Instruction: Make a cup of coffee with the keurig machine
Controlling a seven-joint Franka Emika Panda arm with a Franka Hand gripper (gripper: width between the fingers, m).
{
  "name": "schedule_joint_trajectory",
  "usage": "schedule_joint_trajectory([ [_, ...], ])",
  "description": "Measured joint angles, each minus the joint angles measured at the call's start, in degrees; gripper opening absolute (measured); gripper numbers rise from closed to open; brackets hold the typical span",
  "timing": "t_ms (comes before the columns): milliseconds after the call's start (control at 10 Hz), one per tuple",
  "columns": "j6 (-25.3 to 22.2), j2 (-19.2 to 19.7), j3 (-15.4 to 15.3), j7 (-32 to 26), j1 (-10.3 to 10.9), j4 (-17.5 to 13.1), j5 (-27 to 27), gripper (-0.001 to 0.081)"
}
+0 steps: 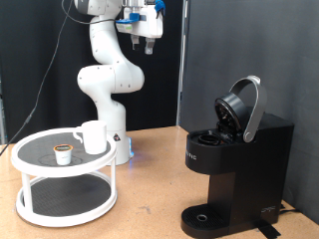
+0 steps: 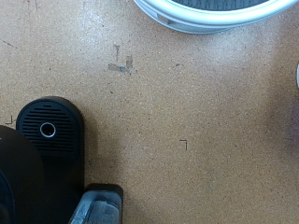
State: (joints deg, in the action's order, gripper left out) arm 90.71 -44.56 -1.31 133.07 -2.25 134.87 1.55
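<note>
White ceramic handled cup (image 1: 94,136) stands on the white two-tier round stand (image 1: 66,177), beside a small brown-topped pod (image 1: 63,150). The gripper (image 1: 147,40) hangs high above the table, its opening unclear. The black boxy keurig machine (image 1: 239,169), lid raised, sits apart on the counter (image 1: 150,189).

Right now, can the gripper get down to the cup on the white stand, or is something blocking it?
Probably yes. The gripper hangs high above the table, holding nothing visible. The cup stands uncovered on the top tier of the white stand, with only a small pod beside it. The keurig machine sits well off to the exterior view's right.
</note>
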Motion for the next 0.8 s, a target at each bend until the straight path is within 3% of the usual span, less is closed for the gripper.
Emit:
schedule_joint_trajectory([
  [300, 0.38, -0.09, 1.33, -1.24, -0.39, 0.00, -0.03, 0.0734],
  [800, 0.25, -0.71, 9.08, -8.57, -4.08, -0.02, -5.39, 0.0734],
])
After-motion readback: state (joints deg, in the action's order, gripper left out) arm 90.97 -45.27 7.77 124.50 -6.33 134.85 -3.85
